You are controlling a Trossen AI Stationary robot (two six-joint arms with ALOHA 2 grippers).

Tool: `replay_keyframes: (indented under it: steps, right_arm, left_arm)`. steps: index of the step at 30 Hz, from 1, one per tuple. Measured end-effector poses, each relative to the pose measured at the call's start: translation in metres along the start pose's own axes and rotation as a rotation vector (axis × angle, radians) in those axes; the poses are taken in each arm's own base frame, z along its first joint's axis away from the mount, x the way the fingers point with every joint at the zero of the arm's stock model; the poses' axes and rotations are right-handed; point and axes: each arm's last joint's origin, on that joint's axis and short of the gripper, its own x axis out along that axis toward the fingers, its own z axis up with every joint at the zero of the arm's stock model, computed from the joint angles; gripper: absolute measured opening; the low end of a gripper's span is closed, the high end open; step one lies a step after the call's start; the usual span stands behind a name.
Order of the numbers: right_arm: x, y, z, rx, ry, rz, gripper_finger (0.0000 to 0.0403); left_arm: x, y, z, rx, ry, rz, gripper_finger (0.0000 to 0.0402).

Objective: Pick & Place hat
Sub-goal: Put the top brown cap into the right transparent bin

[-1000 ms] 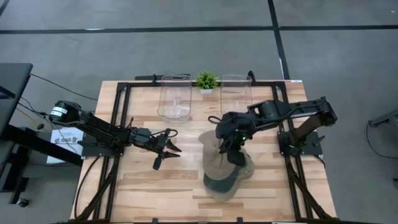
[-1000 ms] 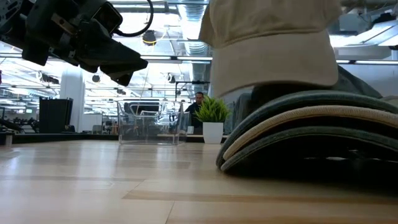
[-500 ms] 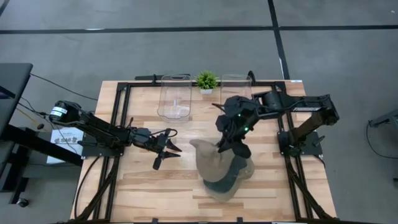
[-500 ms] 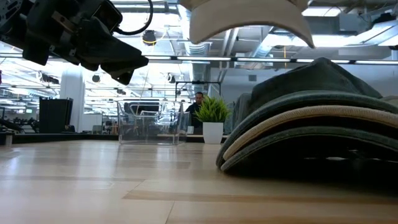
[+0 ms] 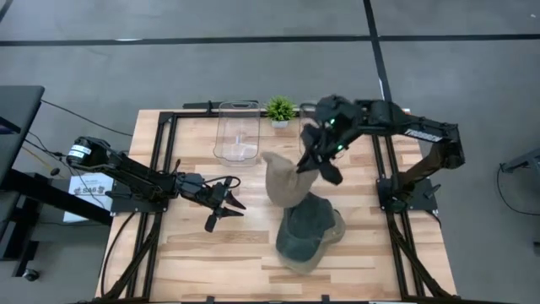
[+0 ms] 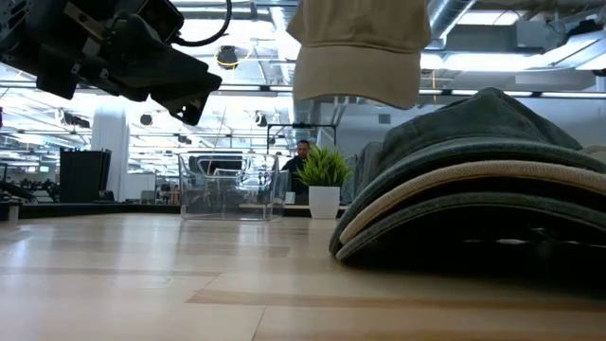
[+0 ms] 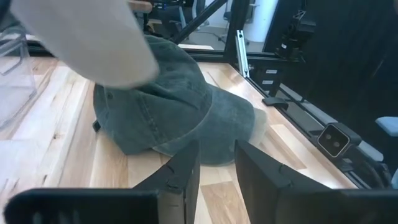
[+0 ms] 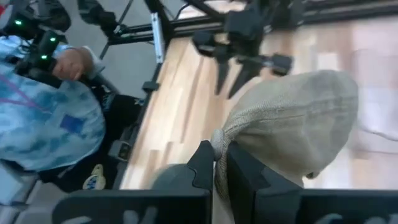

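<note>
The right end effector was clamped shut on the fabric of a beige hat, which hung from it in the air, clear of the worktop. In the right wrist view the two dark fingers pinched a gathered fold of the hat between them. The lifted hat was just above the far edge of the stack of hats, partly overlapping it as seen from above. That stack lay on the worktop with a dark green denim cap on top; the low view showed beige and green brims layered beneath it.

Beyond the stack, toward the back edge of the worktop, stood two clear plastic bins: one to the left, the other partly hidden behind the right arm. A small potted plant sat between them. In the low view the plant stood just beside the stack, with the clear bin to its other side and a person in the room behind.

The left end effector hovered well to the left of the stack, its fingers parted with nothing between them, pointing toward the green cap. Nothing lay on the bare worktop between it and the stack. In the right wrist view, a person in a light blue top was beside the worktop.
</note>
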Motion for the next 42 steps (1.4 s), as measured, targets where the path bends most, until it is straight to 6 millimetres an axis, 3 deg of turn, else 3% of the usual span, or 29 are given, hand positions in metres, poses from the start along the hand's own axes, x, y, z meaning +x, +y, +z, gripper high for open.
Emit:
replay_keyframes:
  steps: [7, 15, 26, 34, 42]
  right_arm:
    - [-0.039, -0.012, -0.006, -0.102, -0.064, -0.089, 0.0010]
    - [-0.070, -0.027, -0.017, -0.196, -0.072, -0.194, 0.0010]
    - [-0.101, -0.083, -0.034, -0.320, -0.004, -0.392, 0.0010]
    - [-0.124, -0.128, -0.055, -0.296, 0.070, -0.504, 0.0010]
    - [-0.144, -0.155, -0.073, -0.271, 0.123, -0.585, 0.0010]
  left_arm:
    - [0.000, 0.000, 0.000, -0.016, -0.002, 0.000, 0.0097]
    - [0.000, 0.000, 0.002, 0.000, -0.020, 0.000, 0.0097]
    - [-0.003, 0.012, 0.012, 0.080, -0.122, 0.053, 0.0097]
    - [-0.008, 0.033, 0.018, 0.080, -0.174, 0.148, 0.0097]
    - [-0.017, 0.058, 0.020, 0.068, -0.182, 0.267, 0.0097]
